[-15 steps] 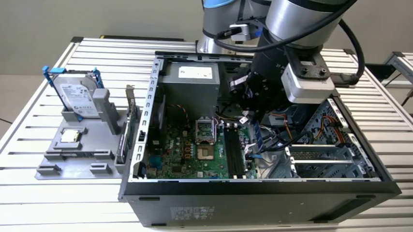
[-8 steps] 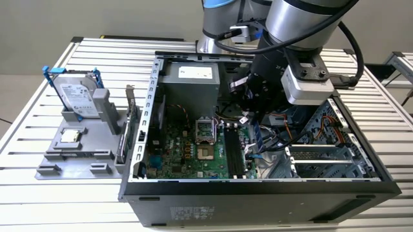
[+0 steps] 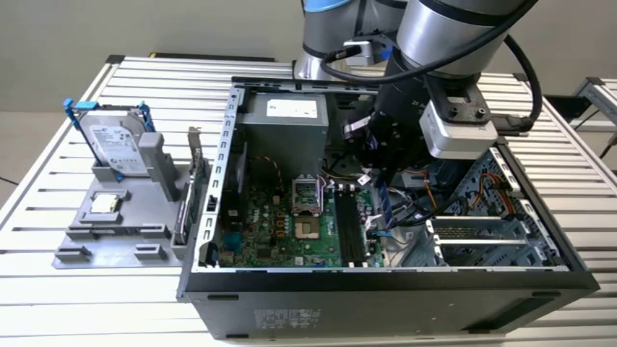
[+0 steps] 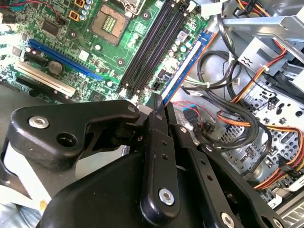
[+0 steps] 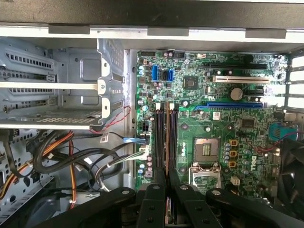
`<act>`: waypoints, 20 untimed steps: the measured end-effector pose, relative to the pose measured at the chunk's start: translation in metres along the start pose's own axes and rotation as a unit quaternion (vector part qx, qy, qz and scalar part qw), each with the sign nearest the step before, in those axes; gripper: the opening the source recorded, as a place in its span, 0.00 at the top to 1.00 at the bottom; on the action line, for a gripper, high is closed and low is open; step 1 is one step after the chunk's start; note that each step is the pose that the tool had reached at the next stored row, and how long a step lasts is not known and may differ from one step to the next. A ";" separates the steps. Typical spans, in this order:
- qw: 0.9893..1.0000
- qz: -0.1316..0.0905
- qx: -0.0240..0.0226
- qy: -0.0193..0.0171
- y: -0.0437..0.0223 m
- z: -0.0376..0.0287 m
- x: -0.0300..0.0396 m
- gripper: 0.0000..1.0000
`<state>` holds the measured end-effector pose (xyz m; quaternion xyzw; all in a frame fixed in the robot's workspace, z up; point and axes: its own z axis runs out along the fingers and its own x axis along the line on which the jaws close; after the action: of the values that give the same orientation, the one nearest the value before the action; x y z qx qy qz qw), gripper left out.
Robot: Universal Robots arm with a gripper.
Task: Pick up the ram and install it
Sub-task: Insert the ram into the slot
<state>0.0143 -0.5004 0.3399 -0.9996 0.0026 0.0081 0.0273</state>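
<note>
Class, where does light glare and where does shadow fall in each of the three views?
Exterior view: the table slats glare white. Second wrist view: the metal cage shines; the gripper, shut on the ram, is dark. First wrist view: the case wall is in shadow.

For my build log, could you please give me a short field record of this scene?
gripper: shut on the ram, held edge-on
ram position: over the motherboard, by the black memory slots, not seated
computer case: open, on slatted table
hard drive: blue rails, upright in grey holder outside case, exterior view's left
</note>
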 end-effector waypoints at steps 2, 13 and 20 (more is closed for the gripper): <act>1.000 0.000 0.000 0.000 0.0000 0.0005 0.0001 1.00; 1.000 0.000 0.000 0.000 -0.0002 0.0036 0.0007 1.00; 1.000 0.000 0.000 0.000 -0.0002 0.0050 0.0008 1.00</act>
<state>0.0151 -0.5000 0.3349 -0.9996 0.0026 0.0081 0.0272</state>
